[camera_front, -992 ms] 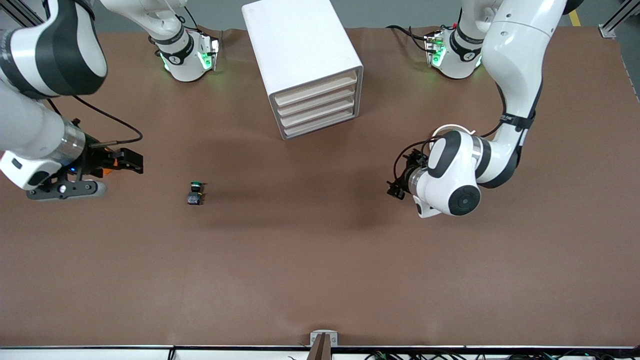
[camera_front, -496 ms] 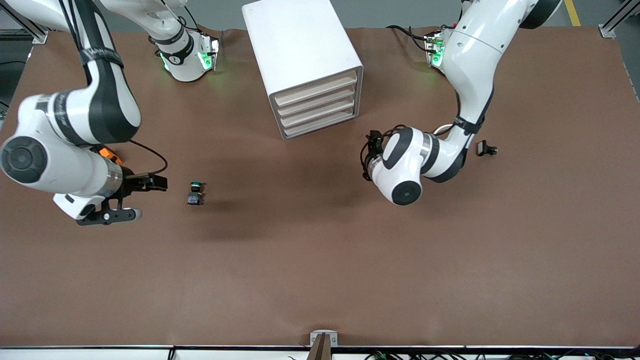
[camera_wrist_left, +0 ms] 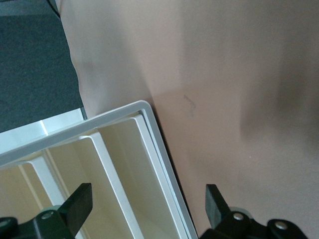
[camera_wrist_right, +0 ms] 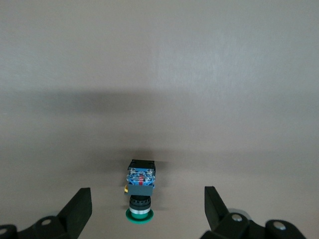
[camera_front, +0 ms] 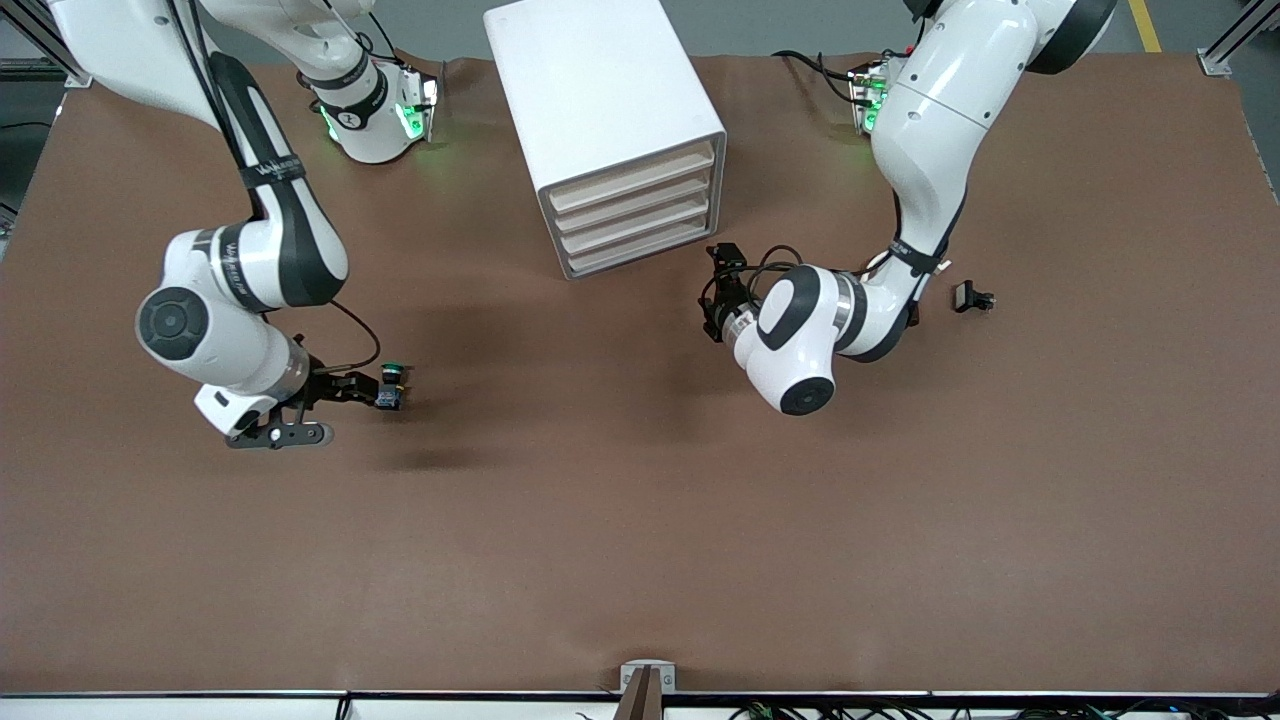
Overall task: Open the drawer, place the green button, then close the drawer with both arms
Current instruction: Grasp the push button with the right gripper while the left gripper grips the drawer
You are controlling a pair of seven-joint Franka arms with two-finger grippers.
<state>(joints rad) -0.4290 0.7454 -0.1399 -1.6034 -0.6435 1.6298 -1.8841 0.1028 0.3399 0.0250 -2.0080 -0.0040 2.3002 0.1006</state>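
Two arms at a brown desk (camera_front: 640,520), fingers apart on both.

From the front, the button (camera_front: 390,387) is seen just beside the right gripper (camera_front: 362,388), and the left gripper (camera_front: 722,285) near the shut drawer (camera_front: 636,247). Only the left wrist view (camera_wrist_left: 144,199) shows fingers (camera_wrist_left: 79,204) spread at the cabinet (camera_wrist_left: 149,149) corner; only the right wrist view (camera_wrist_right: 144,204) shows the button (camera_wrist_right: 140,191) between them. A black clip (camera_front: 970,297) is hard to make out.

Brown table (camera_front: 640,520); grey floor (camera_front: 800,25); even overhead light.

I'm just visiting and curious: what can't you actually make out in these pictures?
- Front view: the left gripper is mostly hidden by its own white wrist.
- Left wrist view: the white boxy cabinet is cut off by the edge; its beige drawer fronts are only partly seen.
- Front view: the small black part near the left arm is too small to identify.
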